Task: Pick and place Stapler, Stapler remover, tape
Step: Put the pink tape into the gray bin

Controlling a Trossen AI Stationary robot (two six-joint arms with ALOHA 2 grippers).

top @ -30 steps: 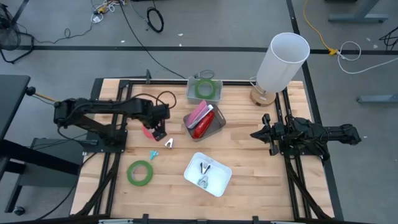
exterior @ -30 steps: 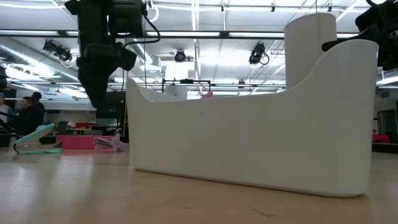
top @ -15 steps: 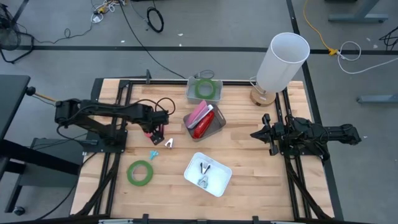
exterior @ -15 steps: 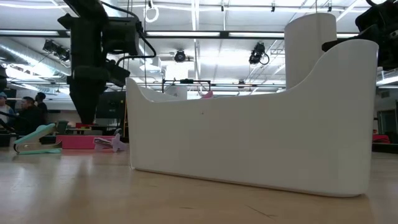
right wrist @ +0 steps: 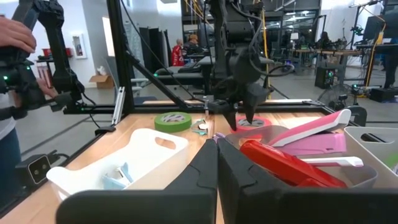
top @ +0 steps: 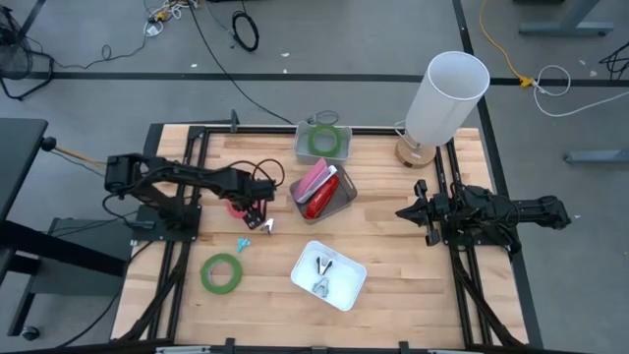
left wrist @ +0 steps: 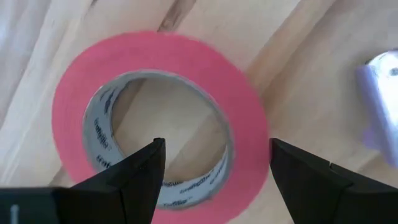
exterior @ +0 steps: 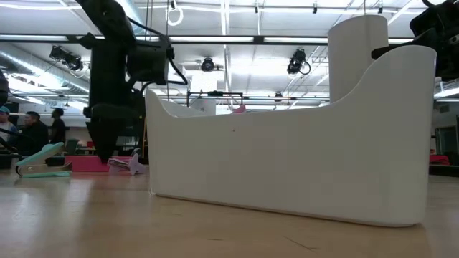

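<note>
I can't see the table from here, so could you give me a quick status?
Left gripper open, straddling red tape roll. Right gripper shut, parked. Nothing blocking.

I've brought the left gripper (top: pixel 257 211) down and a touch toward the table's middle over this last second, so it's now right over the flat red-pink ring of tape (left wrist: pixel 158 118) on the wood. In the low view it has dropped from up high to near the tabletop, its open fingers (left wrist: pixel 134 171) straddling one side of the ring.
</note>
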